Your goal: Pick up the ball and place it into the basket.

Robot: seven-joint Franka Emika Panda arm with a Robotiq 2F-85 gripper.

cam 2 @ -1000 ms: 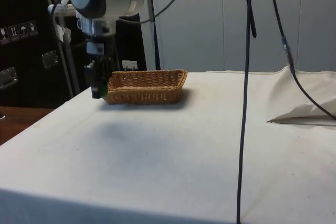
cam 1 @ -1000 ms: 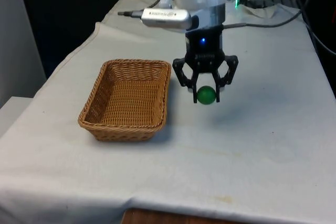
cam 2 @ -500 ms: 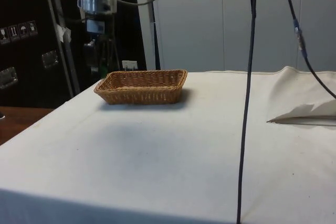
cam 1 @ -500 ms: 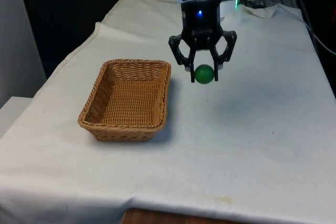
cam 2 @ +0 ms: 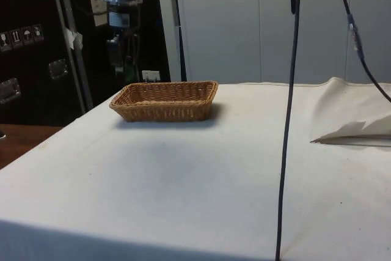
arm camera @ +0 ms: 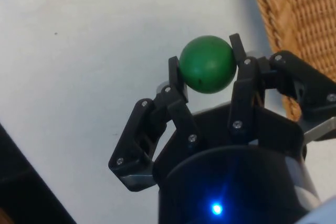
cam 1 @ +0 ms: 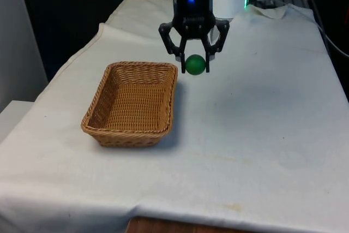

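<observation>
I have the claw (cam 1: pixel 194 64) clamped on the green ball (cam 1: pixel 195 64), one fingertip pressed against each side of it, and the wrist view shows the same pinch, with the ball (arm camera: pixel 207 64) seated right at the tips of the fingers (arm camera: pixel 177 72) rather than deep between them. The ball hangs in the air well above the bench (cam 1: pixel 262 129), just off the far right corner of the basket (cam 1: pixel 131 103) as the front view has it, not yet over the opening.

The step in hand, as I judge it, is the carry across to the basket. To do it well I would keep the squeeze steady, since a round ball held only at the tips could roll out if the claw jolts. I would travel towards the front view's left until the ball sits over the middle of the basket, clear of the woven rim (arm camera: pixel 273 19), then lower it before letting go, because a ball dropped from height may bounce out of so shallow a tray.

The basket is a low rectangular wicker one (cam 2: pixel 165 99) standing flat on the white cloth. Its woven floor looks bare; I see nothing inside it.
</observation>
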